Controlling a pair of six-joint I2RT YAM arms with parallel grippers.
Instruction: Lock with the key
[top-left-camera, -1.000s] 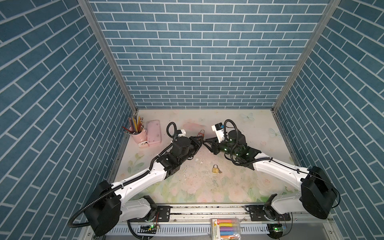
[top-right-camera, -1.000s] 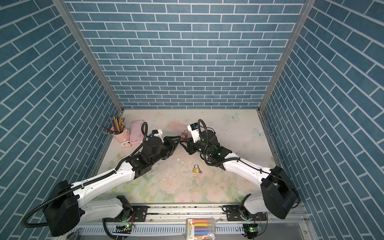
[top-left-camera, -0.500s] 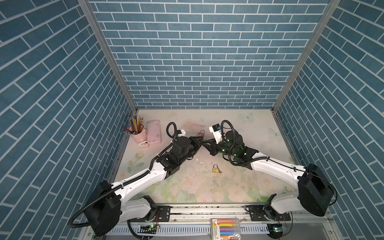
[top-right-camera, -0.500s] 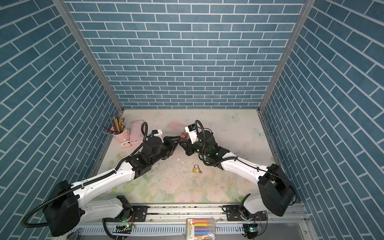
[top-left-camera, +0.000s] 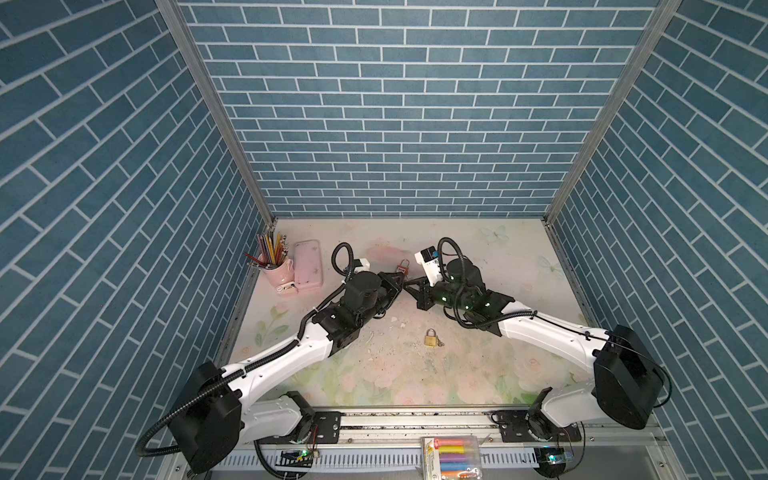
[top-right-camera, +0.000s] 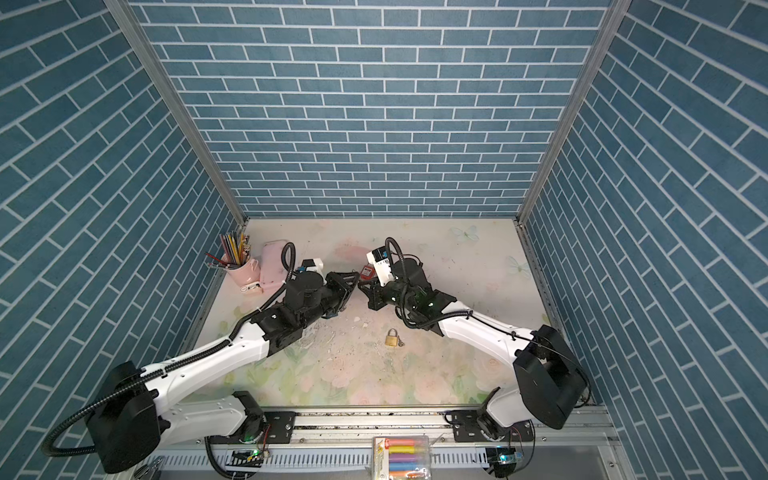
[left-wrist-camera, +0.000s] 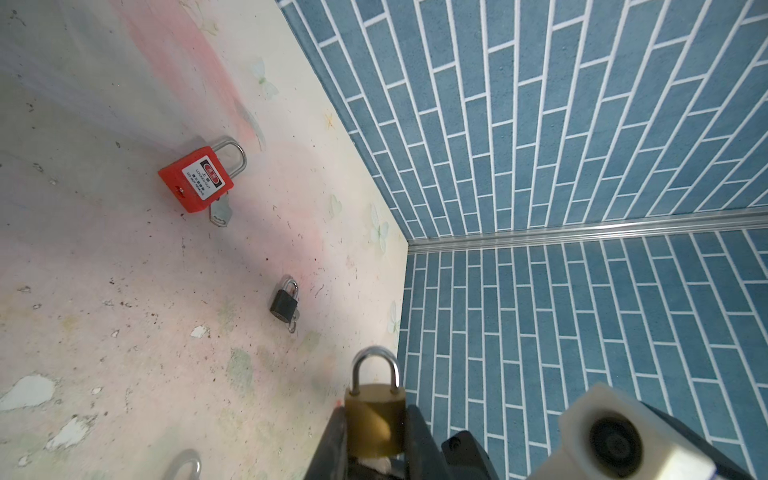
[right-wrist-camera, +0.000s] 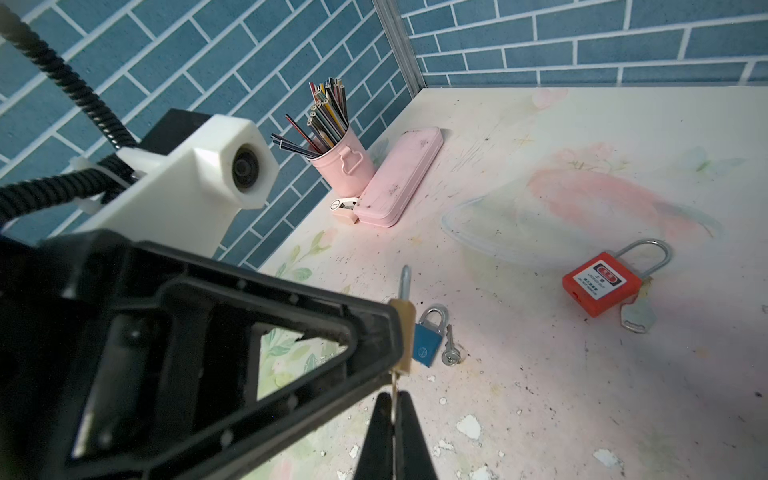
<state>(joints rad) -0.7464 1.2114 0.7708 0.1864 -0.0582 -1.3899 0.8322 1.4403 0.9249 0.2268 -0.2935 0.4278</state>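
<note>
Key gripped at the padlock's base
Right claw (right-wrist-camera: 394, 401) was clamped on the key (right-wrist-camera: 393, 384), left claw (left-wrist-camera: 377, 432) clamped on the brass padlock (left-wrist-camera: 376, 399), meeting mid-frame in both top views above the tabletop (top-left-camera: 478, 374); turning should stay coaxial, left holding firm.

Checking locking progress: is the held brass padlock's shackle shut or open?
Shut: the held brass padlock, in the left gripper, has both shackle legs seated in its body.

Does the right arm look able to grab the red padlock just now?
Probably not yet: the right gripper is shut on a key at the brass padlock the left gripper holds. The red padlock lies near, unblocked.
</note>
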